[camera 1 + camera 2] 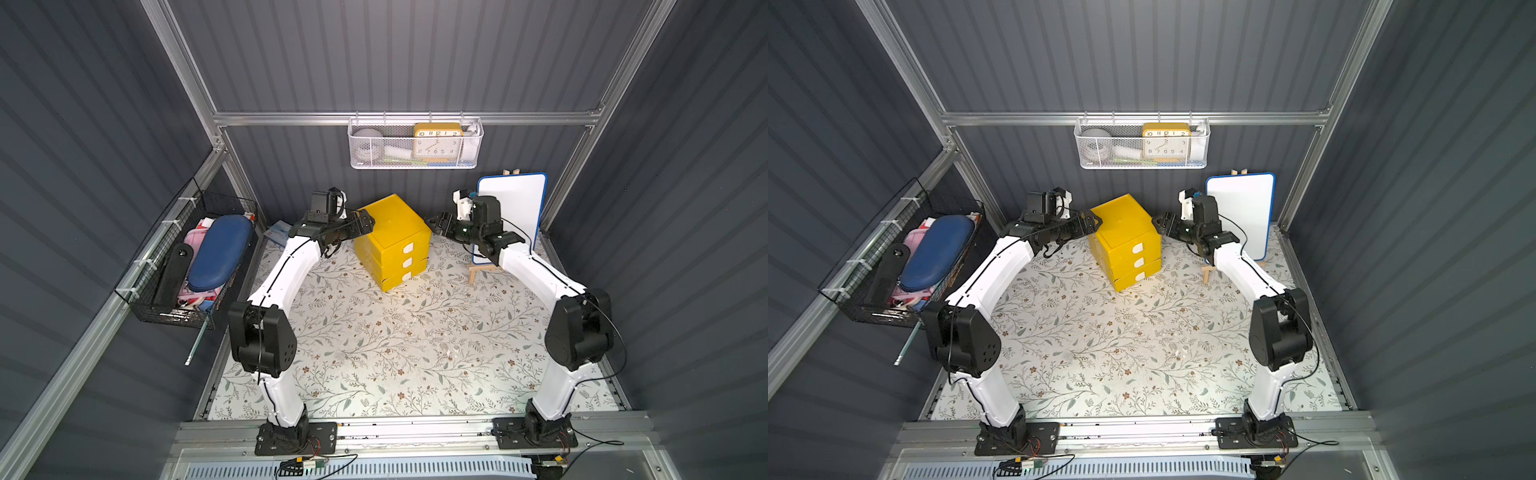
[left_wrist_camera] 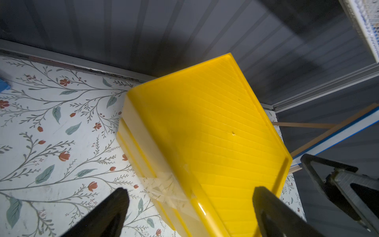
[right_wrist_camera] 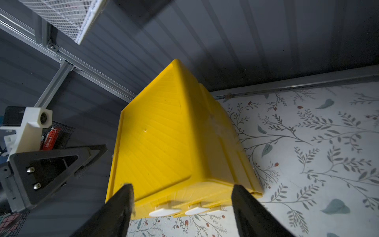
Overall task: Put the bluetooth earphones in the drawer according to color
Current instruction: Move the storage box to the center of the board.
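Three stacked drawers, all pushed in, make up the yellow drawer cabinet (image 1: pixel 392 226), which stands at twelve o'clock on the floral table (image 1: pixel 374 353), close to the back wall. Its fronts face roughly five o'clock, and each front carries a white tab handle (image 1: pixel 408 248).

We see the left gripper (image 1: pixel 365 222) at the cabinet's nine o'clock side, level with the top edge. In the left wrist view its fingers (image 2: pixel 121 197) stand wide apart with nothing between them, and the cabinet's top corner lies just beyond. We see the right gripper (image 1: pixel 434 224) at the cabinet's three o'clock side, just beside the upper corner. In the right wrist view its fingers (image 3: pixel 125 192) are spread and empty, framing the front edge above the handles. We cannot tell whether either fingertip touches the plastic.

Both top views show the same layout. At two o'clock a whiteboard (image 1: pixel 515 203) leans on a small wooden easel behind the right arm. On the back wall at twelve o'clock hangs a white mesh basket (image 1: pixel 415 164) holding a yellow clock (image 1: pixel 436 139). At nine o'clock, off the table, a black wire basket (image 1: pixel 166 320) holds a blue case (image 1: pixel 220 249).
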### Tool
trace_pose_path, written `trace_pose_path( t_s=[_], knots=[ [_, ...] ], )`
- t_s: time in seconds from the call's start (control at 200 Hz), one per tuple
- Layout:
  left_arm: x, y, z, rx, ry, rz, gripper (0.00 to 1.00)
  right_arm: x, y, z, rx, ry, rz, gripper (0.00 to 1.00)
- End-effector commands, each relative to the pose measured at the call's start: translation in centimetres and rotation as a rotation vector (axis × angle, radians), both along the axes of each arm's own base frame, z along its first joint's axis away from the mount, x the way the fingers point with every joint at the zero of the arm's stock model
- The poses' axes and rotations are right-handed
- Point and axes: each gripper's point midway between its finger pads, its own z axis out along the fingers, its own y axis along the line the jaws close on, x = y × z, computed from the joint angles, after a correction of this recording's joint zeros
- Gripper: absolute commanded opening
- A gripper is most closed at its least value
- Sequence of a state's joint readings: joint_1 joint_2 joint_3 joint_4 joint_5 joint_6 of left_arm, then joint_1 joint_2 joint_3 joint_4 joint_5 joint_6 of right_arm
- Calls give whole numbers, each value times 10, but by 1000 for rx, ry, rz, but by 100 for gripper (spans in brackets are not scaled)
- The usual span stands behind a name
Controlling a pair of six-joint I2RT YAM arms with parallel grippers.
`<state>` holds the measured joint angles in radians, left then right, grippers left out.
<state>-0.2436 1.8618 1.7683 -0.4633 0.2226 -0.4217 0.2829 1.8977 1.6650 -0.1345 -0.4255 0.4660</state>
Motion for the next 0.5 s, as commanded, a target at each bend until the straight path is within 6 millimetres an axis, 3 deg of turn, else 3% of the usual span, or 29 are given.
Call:
trace_pose_path(
  t_s=[0.0, 0.175, 0.335, 0.495],
  knots=[
    [8, -6, -6, -52, 21, -48, 99, -5, 8, -25, -82, 101, 109, 80],
    [10, -17, -15, -85, 15, -113, 99, 6, 28, -33, -75, 122, 204, 77],
    [10, -22, -30, -86, 20, -154, 99, -17, 55, -43, -73, 184, 316, 73],
    [-10, -33, -38, -124, 45, -210, 91, -49, 69, -43, -70, 189, 349, 70]
  ],
)
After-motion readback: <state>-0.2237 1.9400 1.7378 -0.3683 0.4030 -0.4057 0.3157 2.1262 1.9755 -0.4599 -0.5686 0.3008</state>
